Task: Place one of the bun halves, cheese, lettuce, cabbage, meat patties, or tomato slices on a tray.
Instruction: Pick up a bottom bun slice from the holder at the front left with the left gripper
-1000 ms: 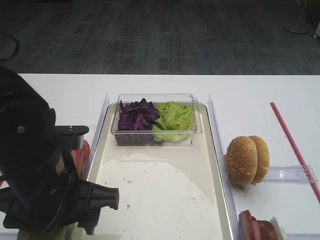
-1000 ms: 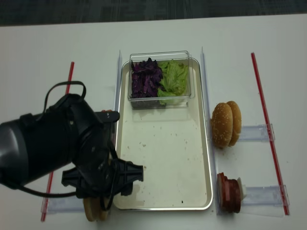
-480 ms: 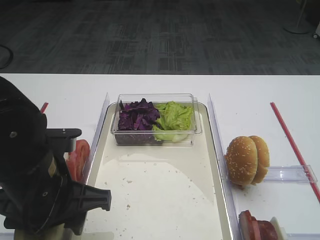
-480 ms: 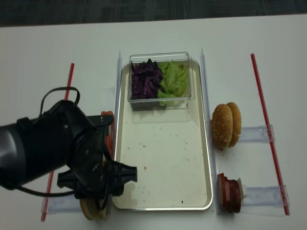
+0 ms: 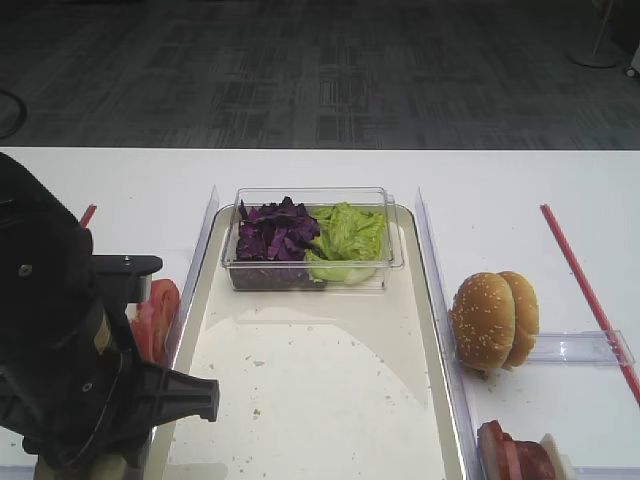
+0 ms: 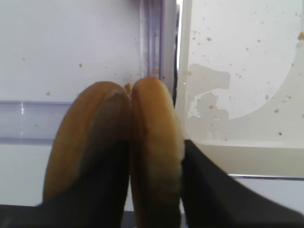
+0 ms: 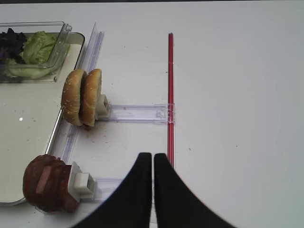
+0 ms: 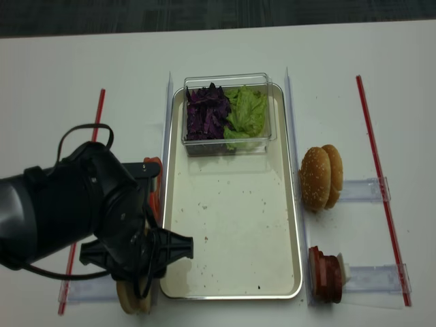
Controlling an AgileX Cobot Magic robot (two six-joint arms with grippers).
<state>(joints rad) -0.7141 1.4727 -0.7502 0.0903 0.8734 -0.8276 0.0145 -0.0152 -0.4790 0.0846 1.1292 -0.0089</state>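
The left gripper (image 6: 154, 199) is lowered just outside the tray (image 8: 231, 289), at its near left corner. In the left wrist view 2 bun halves (image 6: 154, 156) stand on edge, pressed face to face; the right one is seen between the dark fingers (image 6: 204, 190), both of which appear to touch it, so the jaws are narrowed around that half. From above, only a sliver of bun (image 8: 129, 303) is seen under the arm. Tomato slices (image 5: 155, 315) are set on edge just left of the tray's rim.

The right gripper (image 7: 153, 164) is held over the bare table (image 7: 237, 118), its jaws partly open with nothing between them. 2 seeded buns (image 7: 81, 97) and the meat patties (image 7: 45, 187) stand in clear holders beside the tray's right edge. Cabbage (image 8: 208, 112) and lettuce (image 8: 246, 112) are kept in a clear tub (image 8: 269, 102) at the tray's far end.
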